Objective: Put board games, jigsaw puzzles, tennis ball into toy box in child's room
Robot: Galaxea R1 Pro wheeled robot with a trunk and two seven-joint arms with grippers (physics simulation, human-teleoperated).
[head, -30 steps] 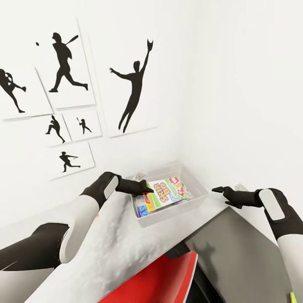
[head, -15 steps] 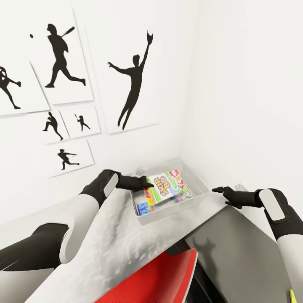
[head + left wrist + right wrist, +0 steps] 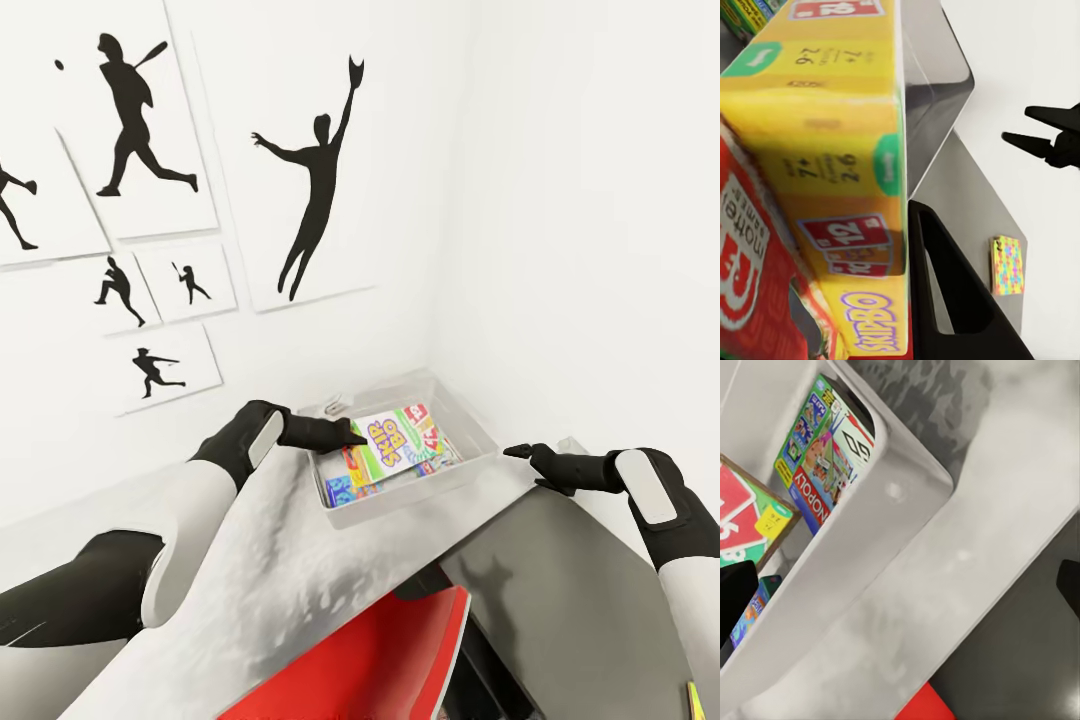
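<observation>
The pale grey toy box (image 3: 410, 495) stands on the table (image 3: 280, 560) in the corner below the baseball silhouettes. Several board games lie in it, with a yellow Skip-Bo box (image 3: 390, 440) tilted on top. My left gripper (image 3: 357, 437) reaches over the box's left rim and is shut on the Skip-Bo box (image 3: 832, 150); one finger (image 3: 952, 300) presses its edge. A Monopoly box (image 3: 825, 457) leans against the inside wall. My right gripper (image 3: 515, 452) hangs open and holds nothing, just off the table's end. A jigsaw puzzle (image 3: 1006, 265) lies on a grey surface lower down. The tennis ball is out of view.
A red chair (image 3: 380, 660) sits tucked under the table's front edge. White walls close in behind and to the right of the toy box. A dark grey surface (image 3: 560, 600) lies beyond the table's end, under my right arm.
The camera has shifted, so the wall pictures slid up and left. My left gripper has moved slightly further over the toy box with the Skip-Bo box. The right gripper has held still.
</observation>
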